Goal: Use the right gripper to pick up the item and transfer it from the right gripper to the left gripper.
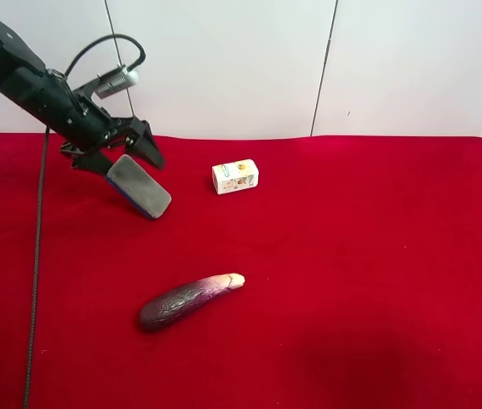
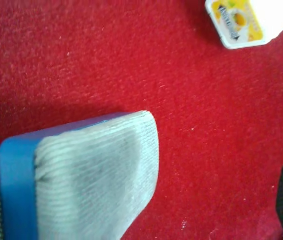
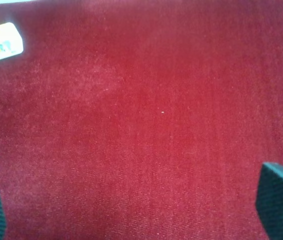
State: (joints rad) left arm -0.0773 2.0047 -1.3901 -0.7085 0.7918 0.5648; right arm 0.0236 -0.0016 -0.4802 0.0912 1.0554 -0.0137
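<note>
Over the red-covered desk (image 1: 377,281), at the exterior high view's left, the all-black left gripper (image 1: 126,162) hangs on its black arm, a thin black cable looping above it and another trailing down beside it. Its jaws are wide open at one end of the item (image 1: 139,187), the grey felt pad with the blue base, which slants down away from the gripper; whether its far end touches the cloth cannot be told. The left wrist view shows the item (image 2: 96,175) close up, blue edge to one side, grey ribbed felt facing the camera, red cloth behind it.

Near the item, toward the back of the desk, a small white printed carton (image 1: 235,176) lies on its side. A purple eggplant (image 1: 188,301) lies well apart from both, nearer the front.

The right gripper (image 3: 141,210) appears only in its own wrist view: two dark fingertips (image 3: 279,200) spread wide, jaws released, with only bare red cloth between them and the carton (image 3: 0,43) off at a corner.
</note>
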